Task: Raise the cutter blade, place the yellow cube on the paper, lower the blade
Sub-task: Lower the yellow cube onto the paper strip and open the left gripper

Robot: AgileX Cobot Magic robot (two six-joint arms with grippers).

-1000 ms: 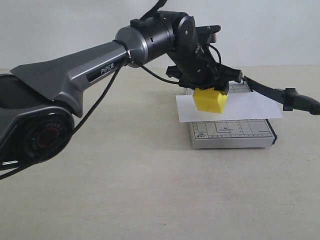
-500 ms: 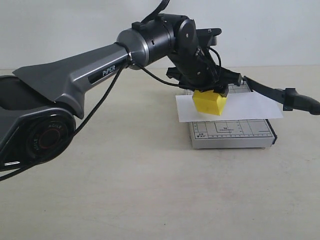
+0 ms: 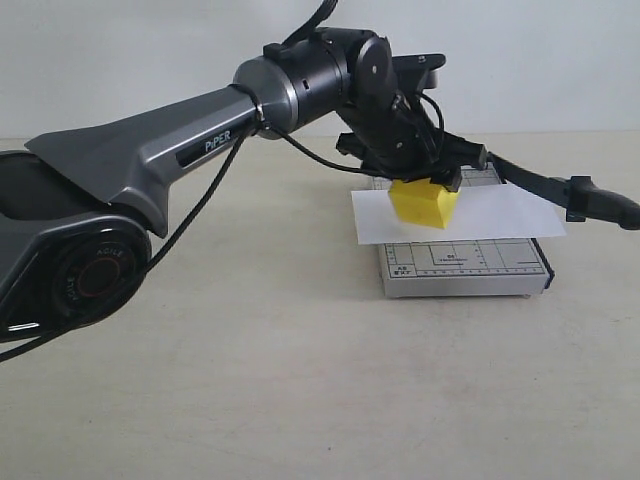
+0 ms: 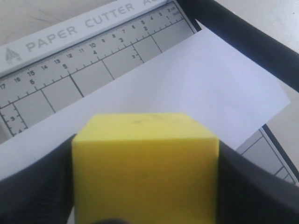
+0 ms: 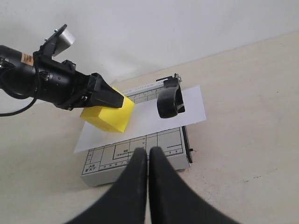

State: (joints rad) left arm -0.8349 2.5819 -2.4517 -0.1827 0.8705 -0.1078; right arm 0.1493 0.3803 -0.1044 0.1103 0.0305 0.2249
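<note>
The yellow cube [image 3: 424,204] is clamped in the left hand [image 3: 426,184], tilted over the left part of the paper [image 3: 500,215] lying across the grey trimmer [image 3: 465,268] on the counter [image 3: 300,380]. I cannot tell whether it touches the sheet. The blade [image 3: 560,186] stands raised on the right. From the left wrist, dark fingers [image 4: 254,186] press both sides of the cube. From the right wrist, the right hand [image 5: 147,156] is closed tight, holding nothing.
</note>
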